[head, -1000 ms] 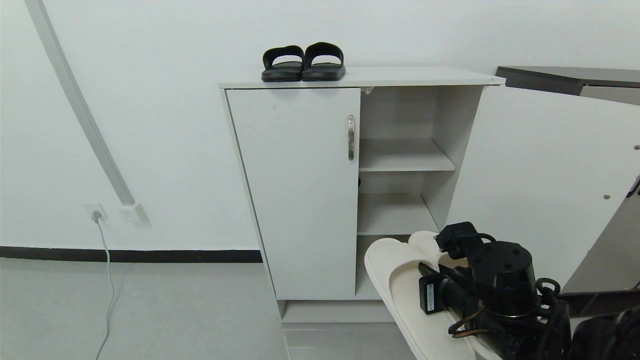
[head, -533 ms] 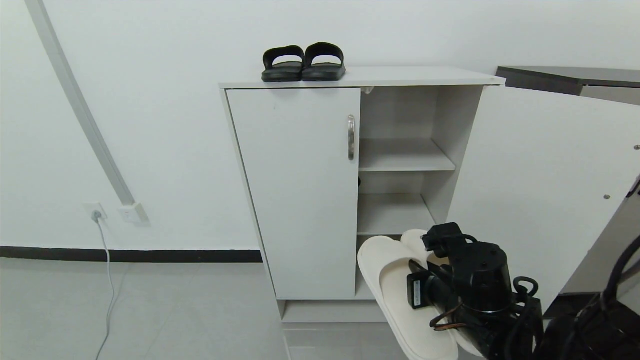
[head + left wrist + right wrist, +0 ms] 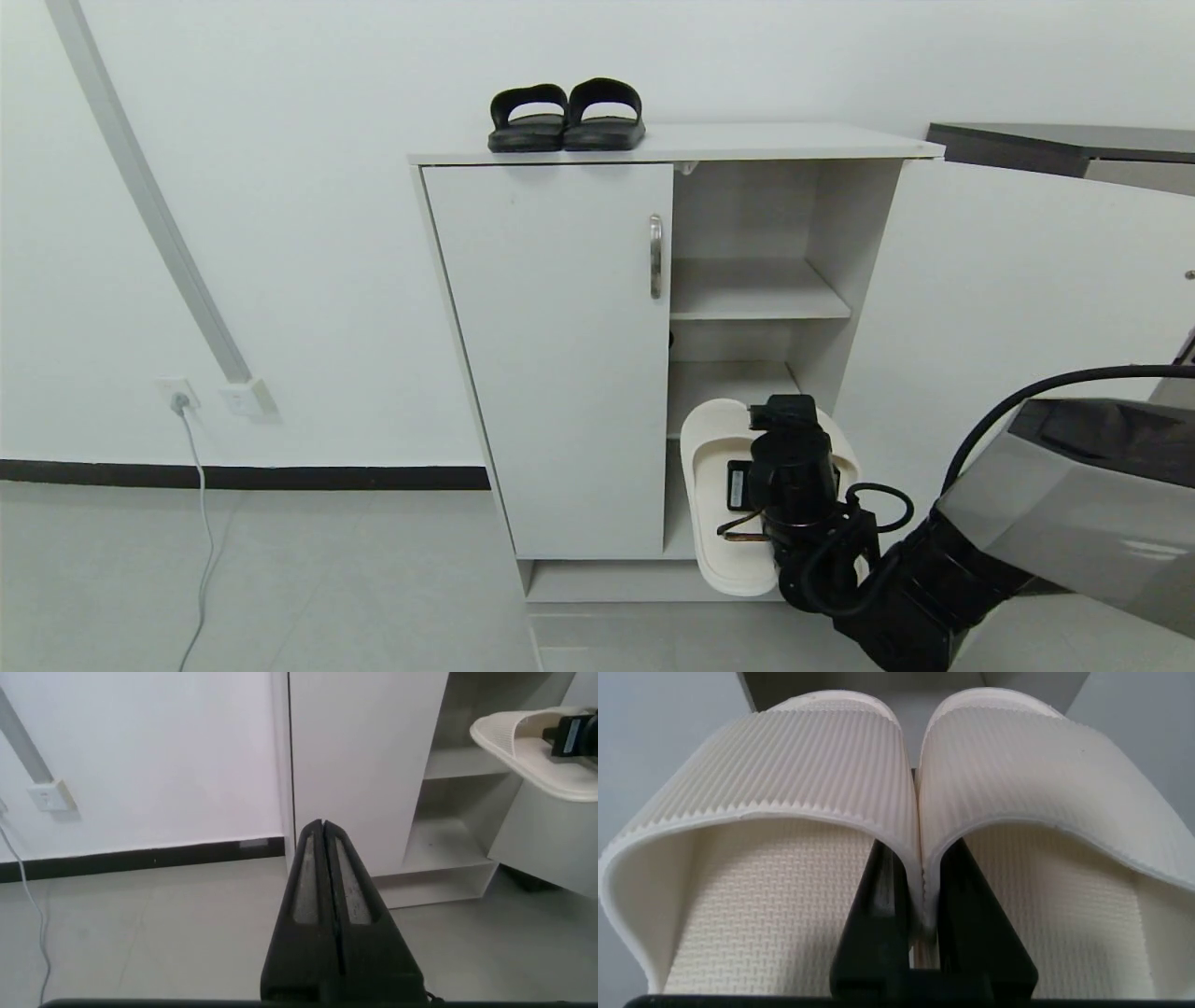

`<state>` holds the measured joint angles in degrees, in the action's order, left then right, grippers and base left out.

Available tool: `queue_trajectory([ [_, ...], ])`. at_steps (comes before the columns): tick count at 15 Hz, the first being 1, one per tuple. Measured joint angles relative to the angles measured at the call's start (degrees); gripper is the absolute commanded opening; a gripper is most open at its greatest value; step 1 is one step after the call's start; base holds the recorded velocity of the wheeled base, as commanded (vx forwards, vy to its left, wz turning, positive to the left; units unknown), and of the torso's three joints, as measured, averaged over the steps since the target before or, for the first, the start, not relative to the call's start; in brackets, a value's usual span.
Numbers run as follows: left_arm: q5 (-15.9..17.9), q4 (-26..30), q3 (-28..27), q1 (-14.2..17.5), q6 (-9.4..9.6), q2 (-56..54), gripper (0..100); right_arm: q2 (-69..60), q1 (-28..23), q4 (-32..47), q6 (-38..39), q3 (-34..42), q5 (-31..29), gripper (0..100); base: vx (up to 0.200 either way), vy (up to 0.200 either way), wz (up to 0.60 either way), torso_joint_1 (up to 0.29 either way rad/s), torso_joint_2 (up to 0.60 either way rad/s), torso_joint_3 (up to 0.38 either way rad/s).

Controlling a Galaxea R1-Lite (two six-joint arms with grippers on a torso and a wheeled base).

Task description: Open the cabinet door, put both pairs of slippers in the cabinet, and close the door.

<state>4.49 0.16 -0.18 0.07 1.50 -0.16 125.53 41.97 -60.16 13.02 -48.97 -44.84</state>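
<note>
A plain white wall [image 3: 280,233] and a grey tiled floor [image 3: 327,579] frame a white cabinet [image 3: 794,142]. Its left-hand door [image 3: 551,373], with a metal handle [image 3: 655,257], is shut, and its right-hand door [image 3: 1008,308] is swung wide open. The black slippers [image 3: 567,117] sit side by side at the left end of the cabinet top, toes towards the wall. The white slippers [image 3: 707,504] are off the floor in the right gripper [image 3: 918,910]. Its jaws are pinched on the two inner walls of the straps, so the pair is held pressed together as one. The slippers hang just in front of the open right-hand compartment, and their long axis runs from the wrist straight towards the opening, toes leading. The toes are about level with the front edge of the lower shelf [image 3: 733,401], and the heels are over the bottom board [image 3: 681,546]. Whether the toes have crossed the cabinet's front plane cannot be told. The likely next move is a push along that axis, kept clear of the shelf edge and the shut door's edge beside it. The left gripper [image 3: 323,835] has its jaws pressed together on nothing and points nearly level towards the lower part of the shut door, well apart from both pairs. The right arm is therefore the nearer one.
</note>
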Motion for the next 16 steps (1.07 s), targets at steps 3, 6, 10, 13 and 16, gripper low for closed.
queue_trajectory([
  [3, -0.04, 0.0, 0.0, 0.0, -0.06, 0.0, 0, 1.35, -0.05, -0.57, 0.0, -0.22, -0.07, 0, 0.0, -0.067, 0.0, -0.001, 0.0, 0.001],
  [6, -0.09, 0.02, 0.02, 0.0, -0.09, 0.0, 0, 1.97, 0.06, -0.71, 0.0, -0.09, -0.07, 0, 0.0, -0.2, 0.0, 0.002, 0.0, -0.002],
  [10, -0.09, 0.02, 0.02, -0.02, -0.24, 0.02, 0, 3.78, 0.02, -3.17, -0.44, -0.06, -0.05, 0, 0.0, -0.15, 0.0, 0.003, 0.0, 0.001],
  [13, -0.06, -0.02, 0.0, 0.04, -0.2, 0.05, 0, 4.77, 0.09, -4.29, -0.66, -0.45, 1.54, 0, 0.0, 0.0, 0.0, 0.0, 0.0, 0.0],
  [16, -0.06, 0.02, 0.0, 0.06, -0.27, 0.05, 0, 5.53, 1.18, -4.68, -0.71, -0.87, 5.53, 0, 0.0, 0.0, 0.0, 0.0, 0.0, 0.0],
])
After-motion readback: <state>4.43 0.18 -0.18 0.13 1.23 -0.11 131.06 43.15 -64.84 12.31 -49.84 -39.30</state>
